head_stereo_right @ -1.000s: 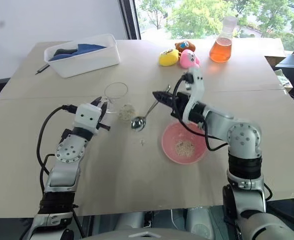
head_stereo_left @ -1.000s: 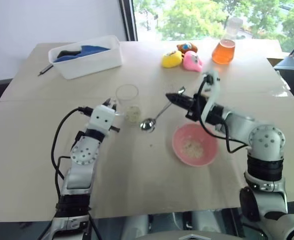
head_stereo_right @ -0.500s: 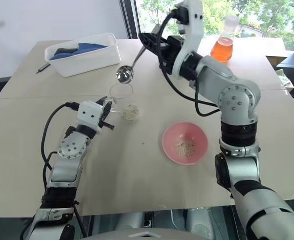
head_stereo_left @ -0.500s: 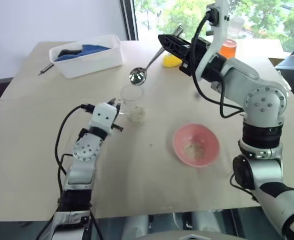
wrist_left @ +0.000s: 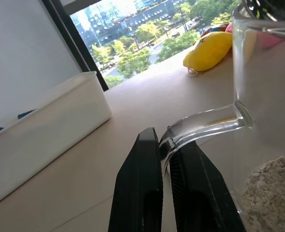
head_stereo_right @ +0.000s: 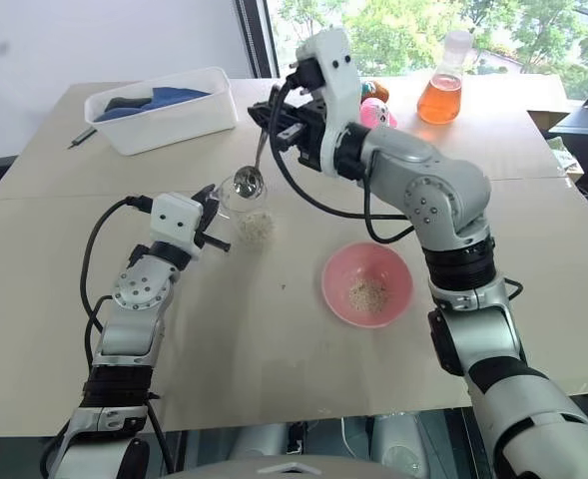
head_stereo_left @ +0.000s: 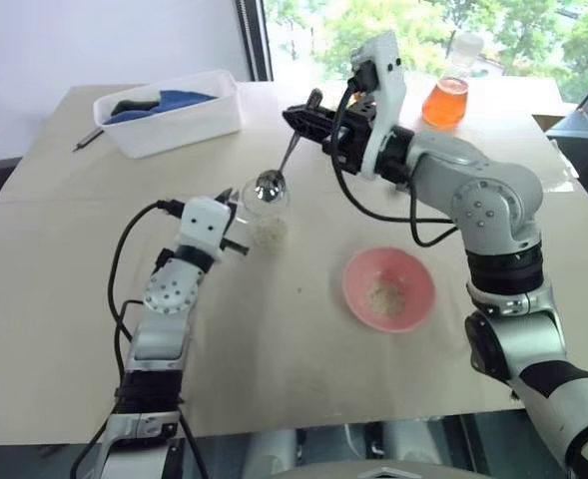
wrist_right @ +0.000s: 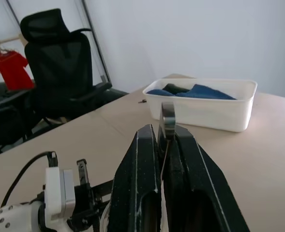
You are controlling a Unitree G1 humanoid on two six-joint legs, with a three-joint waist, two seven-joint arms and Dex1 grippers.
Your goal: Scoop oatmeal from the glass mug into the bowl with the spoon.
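Left fingers (wrist_left: pixel 166 159) pinching mug handle (wrist_left: pixel 205 126); right fingers (wrist_right: pixel 164 145) clamping spoon (head_stereo_left: pixel 279 172).

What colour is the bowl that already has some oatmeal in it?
Pink; the bowl shows best in the right eye view.

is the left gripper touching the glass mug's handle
Touching. In the left wrist view the left gripper has its fingers closed on the glass mug's handle.

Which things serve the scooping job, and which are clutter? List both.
Job: mug, oatmeal, spoon, bowl.

Clutter: white tub, pen, flask, yellow toy.
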